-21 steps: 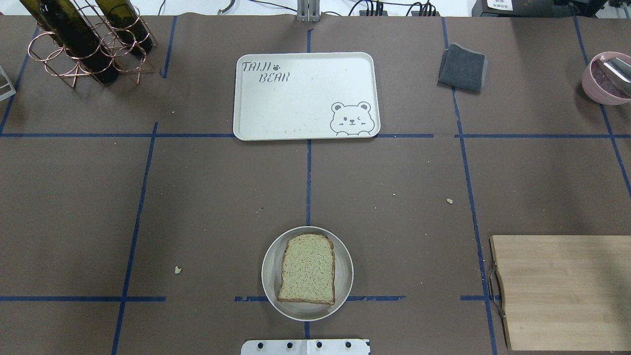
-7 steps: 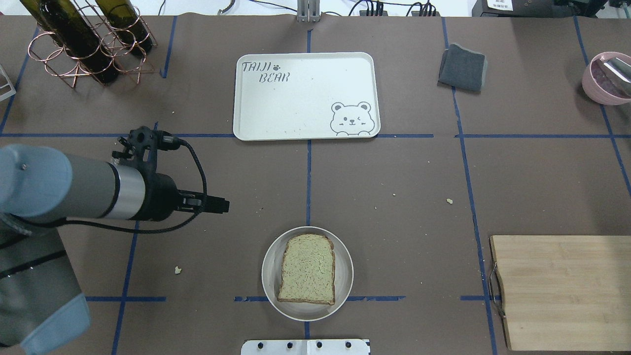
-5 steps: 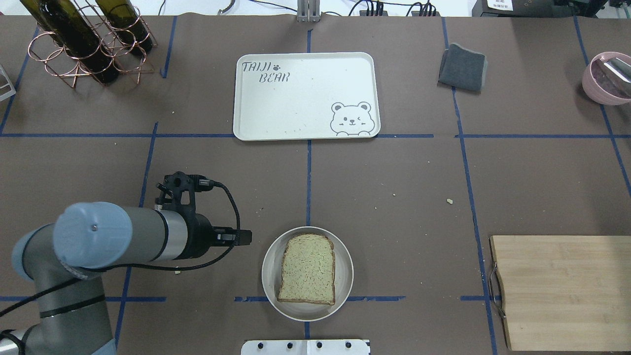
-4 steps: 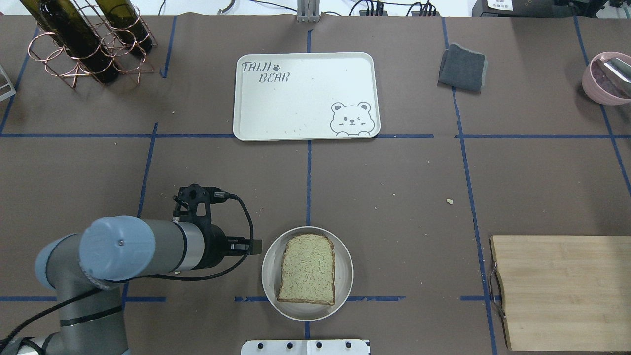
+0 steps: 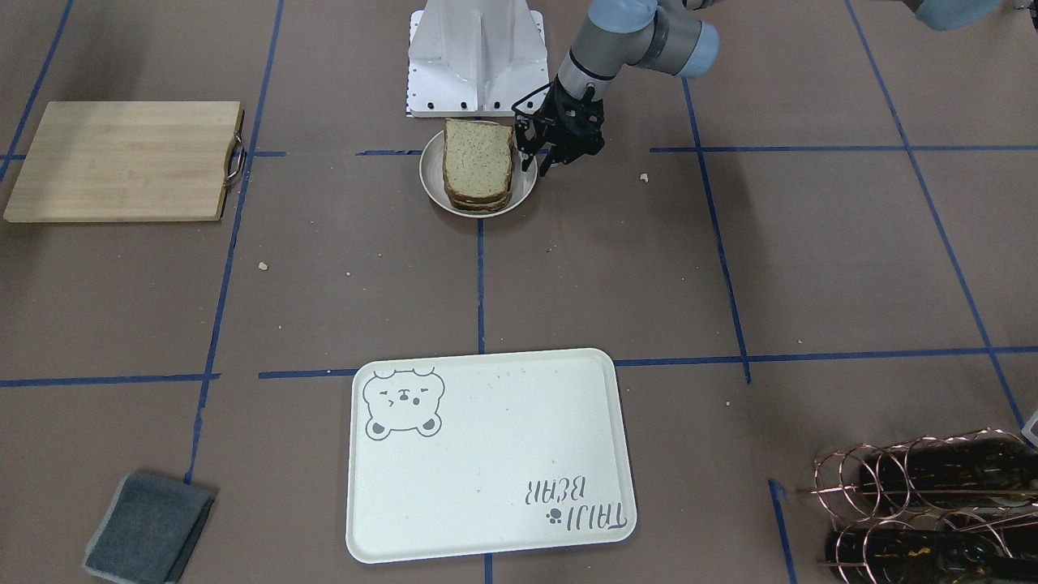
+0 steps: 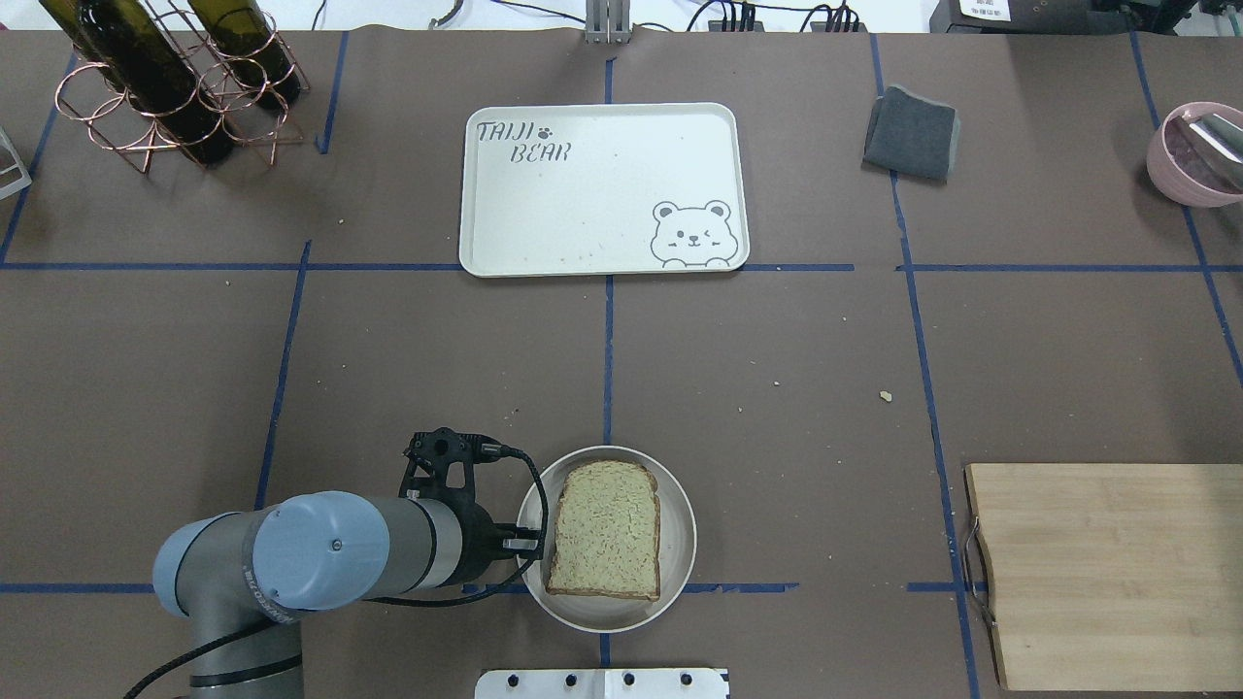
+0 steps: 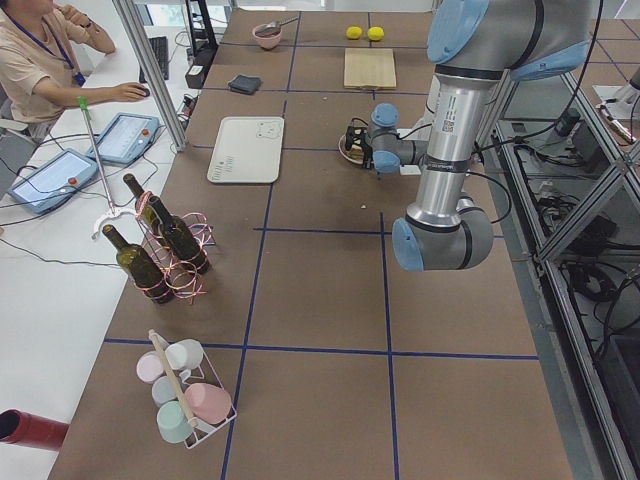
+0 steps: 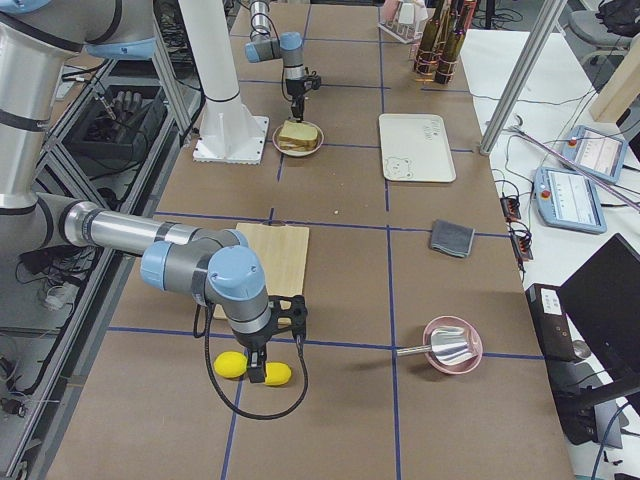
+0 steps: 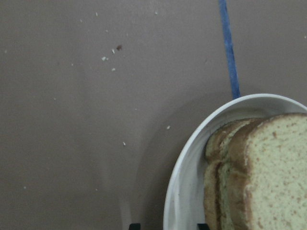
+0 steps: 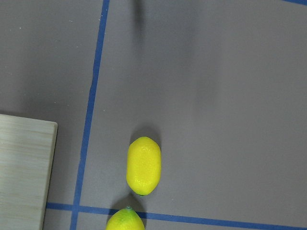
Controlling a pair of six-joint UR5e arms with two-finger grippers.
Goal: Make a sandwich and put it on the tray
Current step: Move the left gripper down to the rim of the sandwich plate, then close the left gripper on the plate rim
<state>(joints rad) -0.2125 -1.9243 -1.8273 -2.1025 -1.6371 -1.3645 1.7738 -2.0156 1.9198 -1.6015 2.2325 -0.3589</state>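
The sandwich [image 6: 604, 529] is a stack of tan bread slices with dark crusts on a small round plate [image 6: 680, 544] near the robot's base; no egg shows. It also shows in the front-facing view [image 5: 478, 158] and the left wrist view [image 9: 268, 177]. My left gripper [image 6: 532, 540] is partly open, closing, and low at the plate's left rim, and in the left wrist view [image 9: 168, 226] its jaws straddle the rim [image 9: 184, 191]. The cream bear tray [image 6: 602, 189] lies bare across the table. My right gripper [image 8: 268, 372] hangs over two lemons [image 10: 143, 165]; I cannot tell its state.
A wooden cutting board [image 6: 1107, 573] lies at the right front. A folded grey cloth [image 6: 911, 133] and a pink bowl [image 6: 1194, 150] are at the far right. A copper rack with wine bottles [image 6: 175, 83] stands at the far left. Crumbs dot the brown paper.
My left arm came in from the left and swept toward the plate; its gripper now sits at the plate's left rim. The sandwich, plate and tray have not moved.
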